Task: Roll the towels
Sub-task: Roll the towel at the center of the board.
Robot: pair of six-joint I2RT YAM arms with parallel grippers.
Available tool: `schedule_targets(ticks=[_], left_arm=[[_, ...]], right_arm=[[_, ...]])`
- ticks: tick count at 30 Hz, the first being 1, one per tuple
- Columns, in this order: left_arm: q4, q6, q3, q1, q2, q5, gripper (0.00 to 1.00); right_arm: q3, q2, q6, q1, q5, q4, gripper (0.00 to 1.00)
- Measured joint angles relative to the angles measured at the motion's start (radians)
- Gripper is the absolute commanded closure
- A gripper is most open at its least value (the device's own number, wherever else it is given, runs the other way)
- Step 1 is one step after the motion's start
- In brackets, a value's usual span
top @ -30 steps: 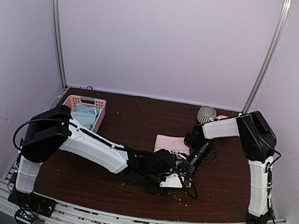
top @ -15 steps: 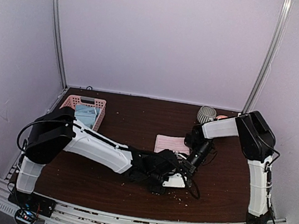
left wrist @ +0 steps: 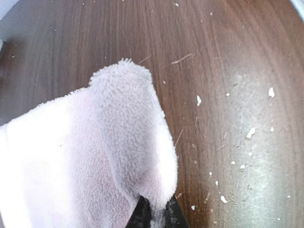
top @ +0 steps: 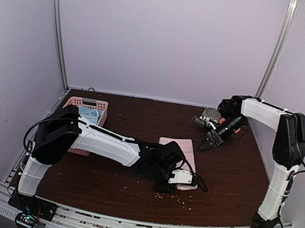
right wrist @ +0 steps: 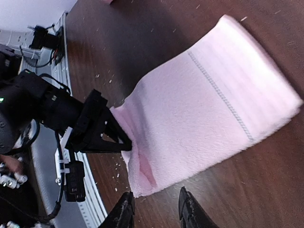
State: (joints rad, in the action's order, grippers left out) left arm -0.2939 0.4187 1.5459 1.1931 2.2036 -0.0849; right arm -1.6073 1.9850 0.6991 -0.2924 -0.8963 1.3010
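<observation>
Left wrist: pink towel (left wrist: 95, 156) edge pinched in left gripper (left wrist: 156, 213)

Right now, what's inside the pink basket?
Pale blue cloth shows in the pink basket. The left arm covers its near end, so anything there or beneath the cloth is hidden.

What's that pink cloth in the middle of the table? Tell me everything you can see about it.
The pink towel is a small rectangle of soft, fluffy terry, pale pink, with a thin stitched line across it. It lies mostly flat, not yet rolled, on the dark wooden table near its middle. The left gripper is shut on the middle of its near edge, bunching that edge slightly. Nothing else touches it; the right gripper is open and apart from it.
</observation>
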Motion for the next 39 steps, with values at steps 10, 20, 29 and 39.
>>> schedule_targets(ticks=[10,20,29,39], left_arm=[[-0.254,-0.201,0.341,-0.172,0.216,-0.545,0.96],[-0.283,-0.448,0.374,-0.272,0.292,-0.875,0.99],[-0.274,-0.543,0.374,-0.288,0.316,-0.95,0.99],[-0.27,-0.575,0.374,-0.291,0.317,-0.955,0.99]], right_arm=[[0.233,-0.496,-0.083,0.138,-0.008,-0.269,0.69],[0.368,-0.631,0.284,0.117,-0.047,-0.073,0.74],[0.665,-0.689,0.154,-0.237,0.332,-0.411,0.65],[0.65,-0.465,0.063,-0.464,0.546,-0.703,0.64]])
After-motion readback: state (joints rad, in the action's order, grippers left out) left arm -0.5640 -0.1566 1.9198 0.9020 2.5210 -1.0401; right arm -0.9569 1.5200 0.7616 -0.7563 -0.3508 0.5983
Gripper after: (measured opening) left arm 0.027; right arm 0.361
